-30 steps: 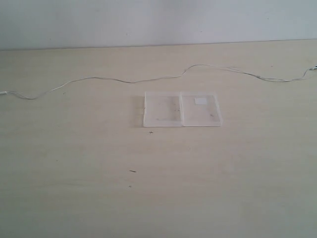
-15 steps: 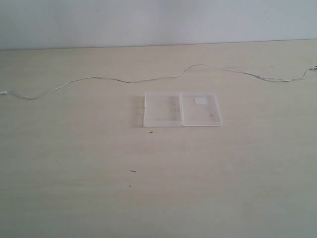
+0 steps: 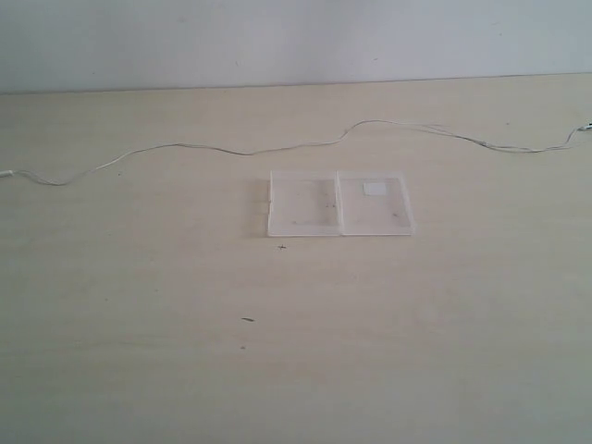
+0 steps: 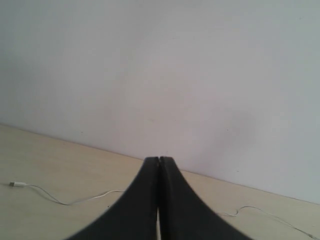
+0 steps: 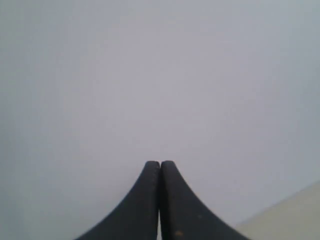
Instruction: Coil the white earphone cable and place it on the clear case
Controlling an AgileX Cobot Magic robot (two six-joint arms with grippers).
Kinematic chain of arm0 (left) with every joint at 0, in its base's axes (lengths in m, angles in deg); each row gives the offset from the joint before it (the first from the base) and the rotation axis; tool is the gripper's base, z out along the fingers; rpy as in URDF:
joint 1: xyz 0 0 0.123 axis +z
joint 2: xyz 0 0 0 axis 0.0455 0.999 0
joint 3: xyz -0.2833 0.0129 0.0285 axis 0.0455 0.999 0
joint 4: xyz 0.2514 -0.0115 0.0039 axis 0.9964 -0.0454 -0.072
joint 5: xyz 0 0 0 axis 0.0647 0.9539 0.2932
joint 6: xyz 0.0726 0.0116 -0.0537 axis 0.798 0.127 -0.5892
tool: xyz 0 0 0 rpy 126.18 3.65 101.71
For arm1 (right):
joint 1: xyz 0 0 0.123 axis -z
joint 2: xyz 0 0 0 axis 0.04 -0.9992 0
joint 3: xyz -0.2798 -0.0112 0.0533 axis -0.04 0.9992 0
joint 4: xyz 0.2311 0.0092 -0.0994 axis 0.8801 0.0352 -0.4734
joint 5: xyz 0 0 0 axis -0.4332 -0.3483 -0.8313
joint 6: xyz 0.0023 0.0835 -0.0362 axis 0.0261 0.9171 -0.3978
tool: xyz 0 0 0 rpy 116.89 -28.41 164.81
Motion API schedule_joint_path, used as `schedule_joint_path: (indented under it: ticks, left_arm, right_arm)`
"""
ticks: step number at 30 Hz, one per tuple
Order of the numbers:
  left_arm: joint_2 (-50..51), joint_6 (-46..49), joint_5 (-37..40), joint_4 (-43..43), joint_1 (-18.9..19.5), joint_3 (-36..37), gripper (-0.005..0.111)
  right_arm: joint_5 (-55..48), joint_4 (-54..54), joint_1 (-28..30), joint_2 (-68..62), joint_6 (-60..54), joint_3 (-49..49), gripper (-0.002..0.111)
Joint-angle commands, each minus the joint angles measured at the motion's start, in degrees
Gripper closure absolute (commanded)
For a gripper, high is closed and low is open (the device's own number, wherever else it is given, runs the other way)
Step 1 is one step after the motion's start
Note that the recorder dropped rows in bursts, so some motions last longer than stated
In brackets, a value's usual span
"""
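Left gripper (image 4: 159,167) pinched shut, empty, up off table (image 3: 277,370). Right gripper (image 5: 160,170) same. White earphone cable (image 3: 194,145) lies uncoiled, strung out behind clear case (image 3: 305,203), not touching. Best: open jaws first, drop low, pinch near plug (image 4: 17,184), gather loops gently. Thin wire likely slips.

Bare lab-style setup: pale wooden tabletop (image 3: 139,324), plain white wall (image 3: 277,37).

Matte black fingers (image 4: 145,200), curved, tapering tips
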Motion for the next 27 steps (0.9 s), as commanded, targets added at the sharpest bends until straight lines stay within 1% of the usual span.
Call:
schedule_joint_path:
  ticks: [1,4,5,6,8,9,11,14,18,19,23,25,27]
  left_arm:
    - [-0.3,-0.5,0.0,0.1,0.1,-0.1,0.107]
    - [-0.3,-0.5,0.0,0.1,0.1,-0.1,0.107]
    - [-0.3,-0.5,0.0,0.1,0.1,-0.1,0.107]
    - [-0.3,-0.5,0.0,0.1,0.1,-0.1,0.107]
    - [-0.3,-0.5,0.0,0.1,0.1,-0.1,0.107]
    - [-0.3,-0.5,0.0,0.1,0.1,-0.1,0.107]
    - [-0.3,-0.5,0.0,0.1,0.1,-0.1,0.107]
    - [-0.3,-0.5,0.0,0.1,0.1,-0.1,0.107]
    - [-0.3,-0.5,0.0,0.1,0.1,-0.1,0.107]
    - [-0.3,-0.5,0.0,0.1,0.1,-0.1,0.107]
    - [-0.3,-0.5,0.0,0.1,0.1,-0.1,0.107]
    - [-0.3,-0.5,0.0,0.1,0.1,-0.1,0.107]
    - [-0.3,-0.5,0.0,0.1,0.1,-0.1,0.107]
  right_arm:
    - [7.8,2.8,-0.2,0.3,8.3,0.1,0.108]
    - [13.5,2.4,-0.2,0.3,8.4,0.1,0.108]
    - [14.6,2.3,-0.2,0.3,9.9,0.1,0.108]
    - [16.5,0.8,-0.2,0.3,13.9,0.1,0.108]
    - [23.5,-7.4,-0.2,-1.1,22.0,-0.1,0.108]
    - [26.8,-12.0,-0.2,-2.9,23.9,-0.9,0.108]
    - [28.7,-15.4,-0.2,-7.4,23.2,-4.6,0.108]
    - [25.0,-19.1,-0.2,-17.2,17.9,-14.7,0.108]
    - [19.8,-25.1,-0.2,-34.7,10.6,-28.9,0.108]
    - [16.8,-26.5,-0.2,-38.7,9.7,-32.8,0.108]
    - [-6.8,-33.9,-0.2,-51.2,6.7,-49.8,0.108]
    - [-14.7,-37.3,-0.2,-56.5,3.9,-57.2,0.108]
    - [-21.1,-38.9,-0.2,-61.3,0.9,-62.6,0.108]
